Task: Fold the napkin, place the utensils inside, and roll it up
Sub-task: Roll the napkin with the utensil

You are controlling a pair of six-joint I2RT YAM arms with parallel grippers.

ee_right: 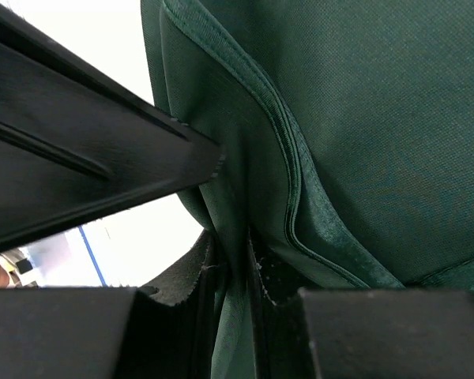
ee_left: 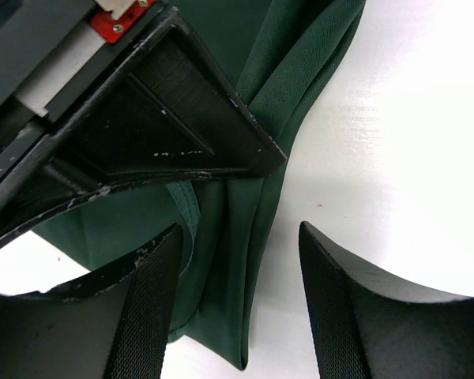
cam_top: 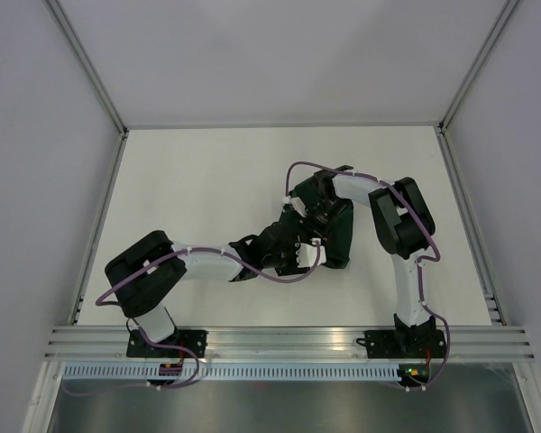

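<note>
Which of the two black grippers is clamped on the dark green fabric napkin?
The right gripper: it pinches a fold of the napkin, while the left gripper stands open.

My right gripper (ee_right: 233,272), clamped on the napkin (ee_left: 300,47), crowds my left gripper (ee_left: 238,253); the tabletop (cam_top: 189,189) leftward and beyond lies open.

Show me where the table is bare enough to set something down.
The far half of the table, from the back wall down to the left arm and right arm, is bare. A smaller patch lies near, between the two arm bases. It is crowded mid-table, where the left gripper and right gripper meet at the napkin.
</note>
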